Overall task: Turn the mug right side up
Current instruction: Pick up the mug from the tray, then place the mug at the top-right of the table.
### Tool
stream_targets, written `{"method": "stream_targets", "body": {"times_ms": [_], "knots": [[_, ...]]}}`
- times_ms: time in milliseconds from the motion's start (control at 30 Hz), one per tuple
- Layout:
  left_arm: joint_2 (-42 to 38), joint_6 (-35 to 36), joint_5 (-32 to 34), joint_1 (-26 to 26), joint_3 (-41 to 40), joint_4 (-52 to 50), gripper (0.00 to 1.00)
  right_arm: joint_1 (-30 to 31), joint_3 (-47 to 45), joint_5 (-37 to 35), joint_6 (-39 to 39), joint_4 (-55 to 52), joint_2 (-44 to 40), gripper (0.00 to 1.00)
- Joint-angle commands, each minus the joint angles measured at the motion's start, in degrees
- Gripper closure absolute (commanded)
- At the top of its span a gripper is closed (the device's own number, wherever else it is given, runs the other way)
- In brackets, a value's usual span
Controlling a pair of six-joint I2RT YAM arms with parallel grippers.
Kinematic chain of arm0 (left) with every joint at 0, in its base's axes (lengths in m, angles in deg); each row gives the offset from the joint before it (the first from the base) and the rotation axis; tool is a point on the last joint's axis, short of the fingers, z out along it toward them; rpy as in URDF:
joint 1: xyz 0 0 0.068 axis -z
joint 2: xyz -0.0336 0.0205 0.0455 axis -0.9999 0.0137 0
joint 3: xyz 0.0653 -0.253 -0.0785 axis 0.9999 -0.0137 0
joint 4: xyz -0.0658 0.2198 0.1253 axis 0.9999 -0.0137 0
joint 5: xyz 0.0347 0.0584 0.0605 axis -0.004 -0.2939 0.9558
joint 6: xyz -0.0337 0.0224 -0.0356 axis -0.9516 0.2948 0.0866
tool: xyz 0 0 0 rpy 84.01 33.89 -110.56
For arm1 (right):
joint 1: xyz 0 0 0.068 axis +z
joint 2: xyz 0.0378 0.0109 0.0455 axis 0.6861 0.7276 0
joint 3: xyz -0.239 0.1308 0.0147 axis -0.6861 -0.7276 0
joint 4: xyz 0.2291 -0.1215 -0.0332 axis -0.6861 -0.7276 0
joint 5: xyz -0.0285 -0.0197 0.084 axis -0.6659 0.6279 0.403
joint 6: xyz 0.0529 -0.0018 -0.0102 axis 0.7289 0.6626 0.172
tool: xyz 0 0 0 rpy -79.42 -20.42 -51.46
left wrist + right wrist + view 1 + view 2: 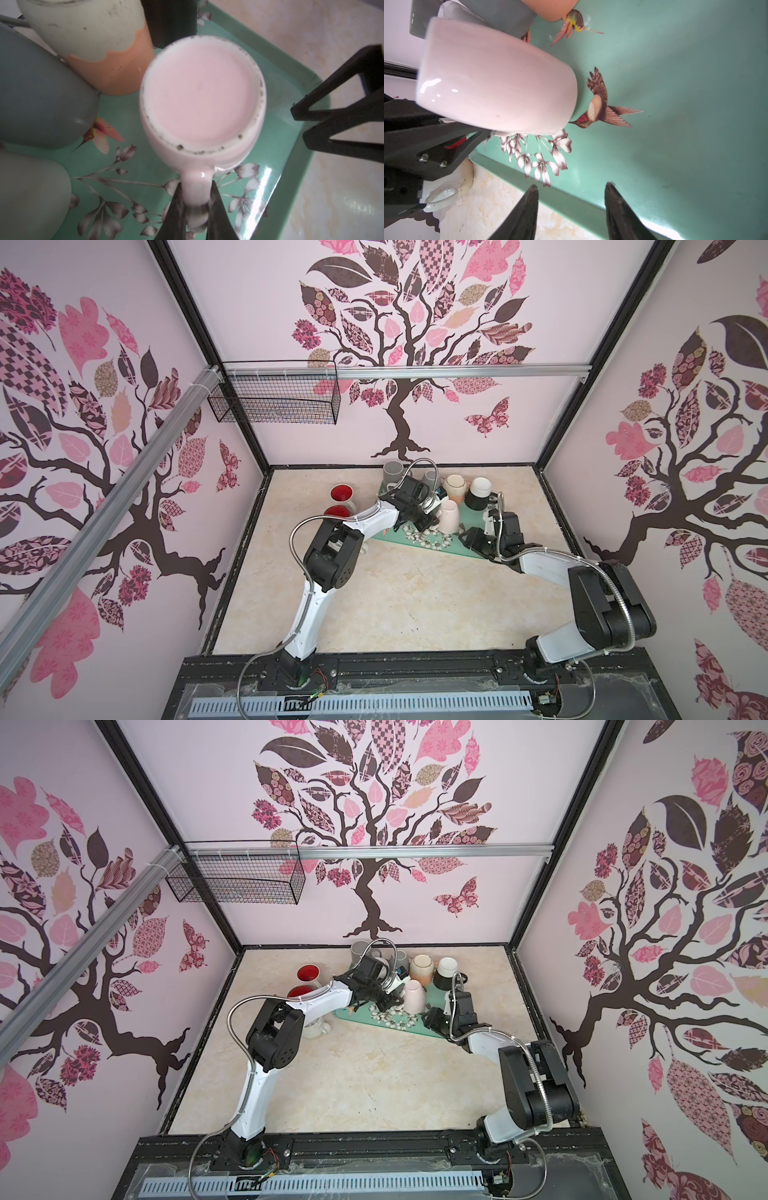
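Observation:
The pink mug (449,516) (414,997) stands upside down on the green tray (461,551), base up and mouth on the tray. The left wrist view looks down on its base (203,97). My left gripper (196,187) (430,524) is shut on the mug's handle (197,187), one finger on each side. My right gripper (572,187) (465,537) is open and holds nothing. It hovers over the tray's near edge (571,199), to the right of the mug (496,83) and apart from it.
On the tray behind the pink mug stand a cream-and-orange mug (455,487), a black-and-white mug (478,492) and grey mugs (392,472). Two red-lined mugs (341,492) sit on the table to the left. A white mug (316,1029) lies under my left arm.

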Motion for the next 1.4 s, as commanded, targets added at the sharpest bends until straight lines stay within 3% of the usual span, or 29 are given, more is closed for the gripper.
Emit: {"method": "stream_targets", "body": {"times_ms": [0, 200, 500, 800, 933, 1133, 1367], "knots": [[-4.94, -12.17, -7.12, -1.94, -4.00, 14.30, 1.00, -0.27, -1.63, -0.02, 3.42, 4.40, -2.87, 0.46], [-8.30, -22.83, -9.54, -3.36, -10.21, 25.13, 1.00, -0.29, -6.97, 4.75, 11.46, 15.82, -5.69, 0.47], [-14.12, -42.66, -15.10, -6.20, -18.73, 49.47, 1.00, -0.26, -12.56, 12.50, 22.68, 40.29, -9.11, 0.49], [-17.78, -62.04, -15.44, -6.23, -25.32, 70.01, 1.00, -0.19, -11.53, 18.18, 33.71, 64.02, -3.74, 0.47], [-19.45, -67.63, -15.44, -6.21, -26.85, 73.72, 1.00, 0.01, -9.74, 20.76, 38.03, 72.34, -0.22, 0.46], [-22.34, -71.68, -16.05, -5.91, -28.52, 74.68, 1.00, 1.37, -6.74, 22.30, 39.15, 74.94, 1.33, 0.46], [-23.13, -77.06, -15.79, -4.71, -29.10, 78.55, 1.00, 3.94, -1.70, 23.06, 34.57, 66.28, -0.02, 0.46]]}}
